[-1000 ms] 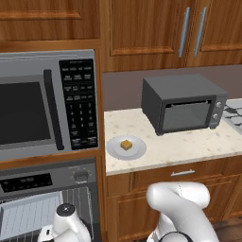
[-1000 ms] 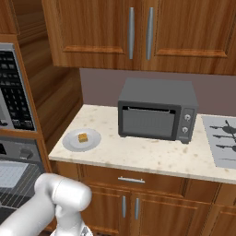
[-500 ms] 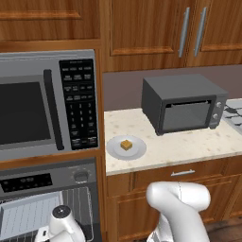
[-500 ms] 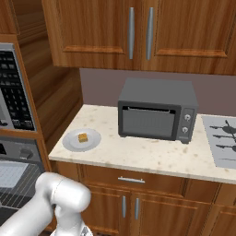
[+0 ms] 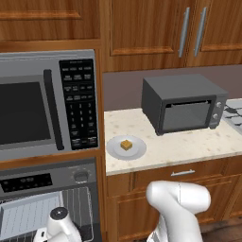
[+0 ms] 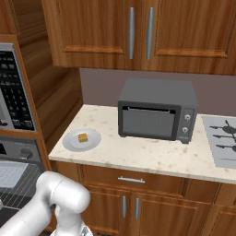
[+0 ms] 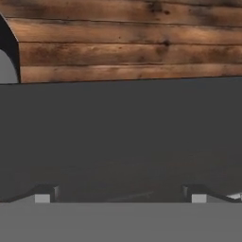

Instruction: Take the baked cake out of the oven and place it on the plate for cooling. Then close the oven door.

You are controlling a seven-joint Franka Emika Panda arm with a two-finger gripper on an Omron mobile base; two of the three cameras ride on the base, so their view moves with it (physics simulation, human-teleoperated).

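The oven (image 5: 47, 208) stands open, its racks showing, with the dark oven door (image 7: 123, 137) flat just beyond the hand (image 7: 120, 194), whose fingers are spread wide, holding nothing. Up on the tabletop (image 5: 189, 146), well above the hand, the plate (image 5: 126, 147) carries the cake (image 5: 125, 144).

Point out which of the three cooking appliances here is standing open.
The built-in oven under the microwave: its wire racks are exposed. The microwave and the dark toaster oven on the counter both have their doors shut.
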